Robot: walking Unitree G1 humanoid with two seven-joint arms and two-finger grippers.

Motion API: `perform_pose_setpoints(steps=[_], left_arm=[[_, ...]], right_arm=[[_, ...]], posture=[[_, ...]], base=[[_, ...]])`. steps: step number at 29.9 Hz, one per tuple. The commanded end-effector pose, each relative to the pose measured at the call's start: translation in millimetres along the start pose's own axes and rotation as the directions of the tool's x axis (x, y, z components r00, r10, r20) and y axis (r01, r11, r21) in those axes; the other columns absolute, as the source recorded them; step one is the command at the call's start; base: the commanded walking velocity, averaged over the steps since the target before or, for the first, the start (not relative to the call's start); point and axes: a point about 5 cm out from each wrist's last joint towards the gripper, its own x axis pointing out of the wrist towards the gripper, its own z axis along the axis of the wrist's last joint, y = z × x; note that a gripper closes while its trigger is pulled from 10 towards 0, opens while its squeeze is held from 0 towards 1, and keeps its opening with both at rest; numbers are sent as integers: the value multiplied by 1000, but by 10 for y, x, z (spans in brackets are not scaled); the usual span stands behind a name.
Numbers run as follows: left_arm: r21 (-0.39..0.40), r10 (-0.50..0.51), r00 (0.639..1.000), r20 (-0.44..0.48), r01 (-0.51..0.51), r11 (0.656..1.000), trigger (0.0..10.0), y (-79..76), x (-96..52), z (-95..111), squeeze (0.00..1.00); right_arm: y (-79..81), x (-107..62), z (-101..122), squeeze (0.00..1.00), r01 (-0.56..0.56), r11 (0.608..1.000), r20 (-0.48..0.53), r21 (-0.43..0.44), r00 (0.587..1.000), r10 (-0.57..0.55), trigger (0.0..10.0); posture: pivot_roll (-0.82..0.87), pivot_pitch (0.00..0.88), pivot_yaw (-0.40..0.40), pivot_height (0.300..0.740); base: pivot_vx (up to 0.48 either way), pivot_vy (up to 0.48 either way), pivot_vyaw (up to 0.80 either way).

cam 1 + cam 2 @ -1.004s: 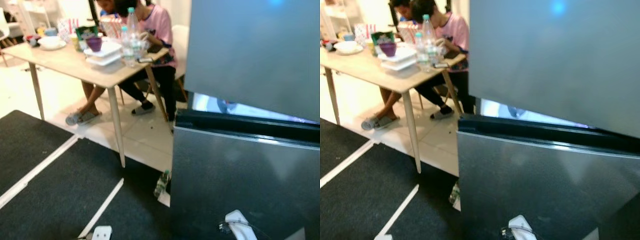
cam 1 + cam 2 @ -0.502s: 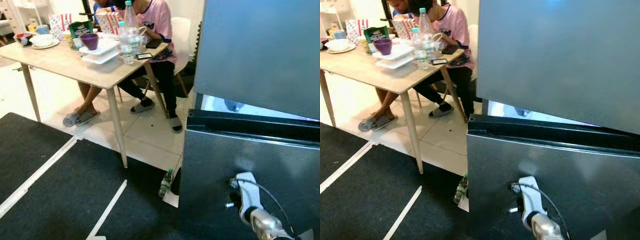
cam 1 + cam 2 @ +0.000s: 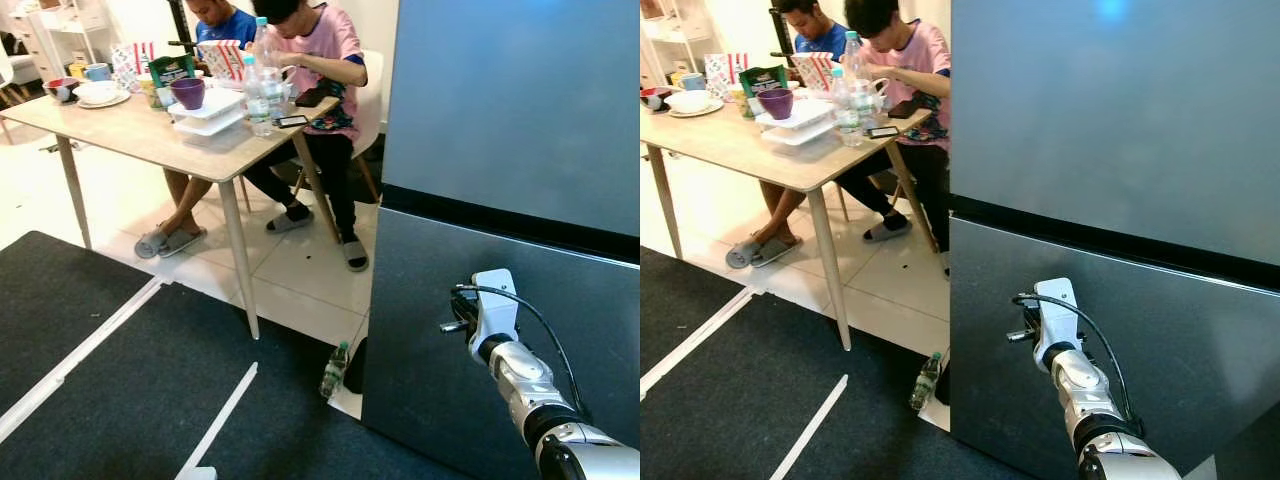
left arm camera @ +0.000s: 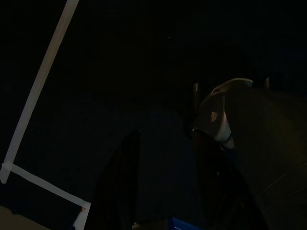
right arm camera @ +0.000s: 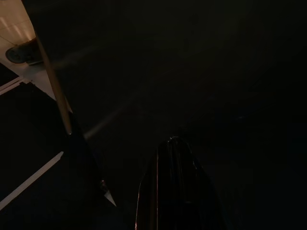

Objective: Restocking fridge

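The grey fridge (image 3: 520, 110) stands at my right with its upper door and lower door (image 3: 430, 300) both closed flush. My right arm reaches up to the lower door, and its right gripper (image 3: 458, 306) rests against the door face. In the right wrist view the two black fingers (image 5: 172, 182) lie pressed together, shut on nothing, with the dark door just ahead. A small water bottle (image 3: 334, 369) lies on the floor at the fridge's left corner. My left gripper (image 4: 165, 139) hangs idle over the dark carpet, fingers apart.
A wooden table (image 3: 150, 140) at the back left carries bottles (image 3: 262, 70), a purple bowl (image 3: 187, 92), white trays and cups. Two people sit behind it, legs under the table. Black carpet with white tape lines (image 3: 70, 365) covers the floor in front.
The lower fridge door, ajar and tilted out before, is now flush with the fridge. My right arm has risen and stretched against it. The camera has shifted a little too.
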Motion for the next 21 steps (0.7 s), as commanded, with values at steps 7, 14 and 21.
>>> perform_pose_setpoints(steps=[7,14,21], left_arm=[[-15,0,1000,-17,0,1000,10000,9,-14,-80,0],[-12,1,1000,-16,-1,1000,10000,22,-17,-80,0],[0,-7,1000,-5,7,1000,10000,-35,4,-19,0]], right_arm=[[102,-92,-370,0,-33,999,-140,-27,990,29,10000],[153,-650,-1396,0,-67,998,-512,-10,857,52,10000],[115,-1097,-1884,0,-68,996,-686,-54,727,13,10000]], posture=[[28,0,17,740],[35,0,22,740],[36,0,27,740]], base=[[0,0,0],[0,0,107],[0,0,750]])
